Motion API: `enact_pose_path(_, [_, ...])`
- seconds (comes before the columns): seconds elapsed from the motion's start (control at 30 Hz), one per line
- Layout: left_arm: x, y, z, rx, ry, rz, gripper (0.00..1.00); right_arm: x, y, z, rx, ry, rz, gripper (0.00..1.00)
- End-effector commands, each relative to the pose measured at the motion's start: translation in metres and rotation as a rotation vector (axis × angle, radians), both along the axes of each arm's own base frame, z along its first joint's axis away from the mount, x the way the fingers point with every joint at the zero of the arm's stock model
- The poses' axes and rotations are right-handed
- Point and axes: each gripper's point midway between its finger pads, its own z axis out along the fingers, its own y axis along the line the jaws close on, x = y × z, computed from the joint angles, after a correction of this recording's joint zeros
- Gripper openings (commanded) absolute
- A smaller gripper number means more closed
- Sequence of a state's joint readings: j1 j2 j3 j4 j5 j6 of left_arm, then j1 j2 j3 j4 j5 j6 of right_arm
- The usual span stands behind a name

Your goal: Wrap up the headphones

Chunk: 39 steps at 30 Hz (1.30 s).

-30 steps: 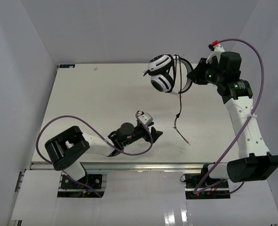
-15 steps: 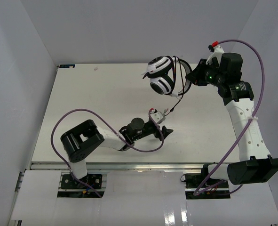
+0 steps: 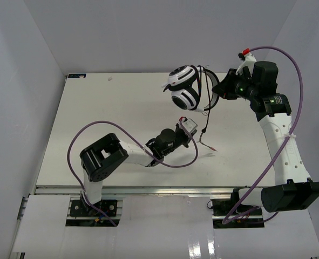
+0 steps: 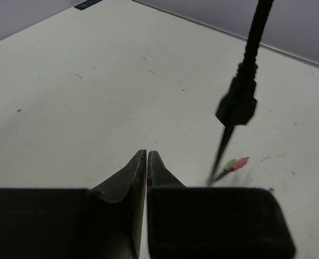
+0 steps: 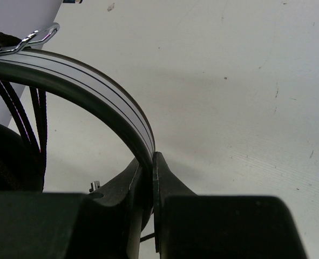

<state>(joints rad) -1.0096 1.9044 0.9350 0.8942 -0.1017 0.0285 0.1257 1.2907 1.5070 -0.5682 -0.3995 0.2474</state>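
The white headphones (image 3: 184, 98) hang in the air at the back right, cups to the left. My right gripper (image 3: 219, 90) is shut on their striped headband (image 5: 94, 81), pinched between the fingertips (image 5: 150, 156). A few turns of the thin black cable (image 5: 19, 116) lie round the band. The rest of the cable (image 3: 205, 127) hangs down, its frayed red and green ends (image 4: 236, 163) just above the table. My left gripper (image 4: 147, 154) is shut with the cable (image 4: 240, 102) to the right of its fingers, outside them. In the top view the left gripper (image 3: 196, 138) sits just left of the hanging cable.
The white table (image 3: 121, 108) is walled by pale panels on three sides. Purple robot cables (image 3: 291, 59) loop by the left arm (image 3: 170, 162) and over the right arm. A small dark tag (image 3: 77, 76) marks the back left corner.
My left arm has reached forward and right, up to the hanging cable, and its jaws have gone from open to shut. The headphones and right gripper have barely moved.
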Motion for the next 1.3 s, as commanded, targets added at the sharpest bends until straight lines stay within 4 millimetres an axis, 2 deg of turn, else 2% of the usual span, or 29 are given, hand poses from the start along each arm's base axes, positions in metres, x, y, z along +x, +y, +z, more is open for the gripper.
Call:
enact_pose_path(0.0, [0.006, -0.002, 0.007, -0.002, -0.021, 0.023, 0.15, -0.009, 0.008, 0.036, 0.067, -0.101, 0.036, 0.08])
enact_pose_path(0.03, [0.006, -0.003, 0.006, -0.003, -0.02, 0.018, 0.24, -0.009, 0.008, 0.035, 0.065, -0.101, 0.037, 0.08])
enact_pose_path(0.07, [0.005, -0.003, 0.006, -0.008, -0.019, 0.011, 0.4, -0.009, 0.009, 0.035, 0.063, -0.103, 0.038, 0.08])
enact_pose_path(0.1, [0.002, -0.005, 0.006, -0.012, -0.018, -0.006, 0.5, -0.009, 0.008, 0.035, 0.062, -0.103, 0.037, 0.08])
enact_pose_path(0.13, [-0.001, -0.006, 0.006, -0.016, -0.017, -0.026, 0.58, -0.009, 0.008, 0.035, 0.062, -0.103, 0.036, 0.08])
enact_pose_path(0.23, [-0.008, -0.006, 0.004, -0.01, -0.011, -0.058, 0.72, -0.008, 0.007, 0.035, 0.056, -0.105, 0.03, 0.08])
enact_pose_path(0.3, [-0.009, 0.004, -0.002, 0.004, -0.003, -0.032, 0.75, -0.008, 0.006, 0.035, 0.051, -0.108, 0.03, 0.08])
enact_pose_path(0.4, [-0.003, 0.031, -0.002, 0.003, -0.002, 0.074, 0.79, -0.008, 0.006, 0.035, 0.051, -0.109, 0.032, 0.08])
enact_pose_path(0.47, [0.008, 0.06, -0.007, 0.021, 0.02, 0.209, 0.81, -0.008, 0.006, 0.035, 0.05, -0.109, 0.032, 0.08])
enact_pose_path(0.53, [0.014, 0.079, -0.007, 0.028, 0.032, 0.286, 0.83, -0.008, 0.006, 0.035, 0.049, -0.108, 0.031, 0.08])
enact_pose_path(0.6, [0.013, 0.091, -0.011, 0.024, 0.055, 0.323, 0.84, -0.008, 0.006, 0.035, 0.049, -0.109, 0.032, 0.08])
enact_pose_path(0.7, [0.011, 0.1, -0.005, 0.003, 0.045, 0.324, 0.86, -0.009, 0.007, 0.035, 0.05, -0.108, 0.035, 0.08])
enact_pose_path(0.8, [-0.004, 0.09, 0.005, -0.032, 0.007, 0.192, 0.87, -0.009, 0.007, 0.034, 0.051, -0.106, 0.04, 0.08])
enact_pose_path(0.97, [-0.039, 0.044, 0.002, -0.006, -0.022, -0.134, 0.9, -0.009, 0.009, 0.035, 0.054, -0.106, 0.048, 0.08])
enact_pose_path(1.0, [-0.041, 0.035, 0.008, -0.018, -0.031, -0.172, 0.9, -0.009, 0.009, 0.035, 0.054, -0.106, 0.05, 0.08])
enact_pose_path(1.1, [-0.064, 0.011, 0.01, -0.045, -0.03, -0.359, 0.9, -0.009, 0.009, 0.034, 0.053, -0.107, 0.054, 0.08])
enact_pose_path(1.27, [-0.077, -0.003, 0.008, -0.082, 0.009, -0.455, 0.88, -0.01, 0.009, 0.032, 0.048, -0.103, 0.057, 0.08])
